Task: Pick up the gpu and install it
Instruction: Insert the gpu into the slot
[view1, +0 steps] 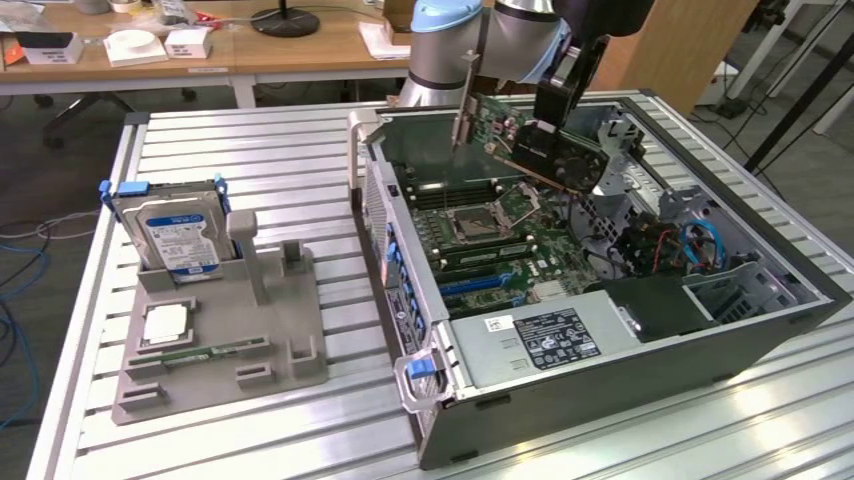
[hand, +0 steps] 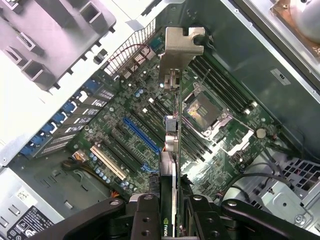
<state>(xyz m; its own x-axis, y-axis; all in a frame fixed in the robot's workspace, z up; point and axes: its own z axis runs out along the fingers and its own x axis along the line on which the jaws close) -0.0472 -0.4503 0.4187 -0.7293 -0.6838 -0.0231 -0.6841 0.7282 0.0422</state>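
Wrist view shows my pincer (hand: 172, 214) clamped partly closed on the gpu (hand: 172, 135), holding it edge-on above the motherboard (hand: 116, 116) inside the open computer case (view1: 667, 372)

arm: our arm (view1: 447, 40) stands at the far side in the exterior view, wrist bent over | gripper: our gripper (view1: 545, 128) hangs downward, slanted toward the exterior view's left | jaws: partly closed, clamped on the gpu (view1: 527, 140) | fingers (hand: 145, 220): we see dark pads flanking the card's edge
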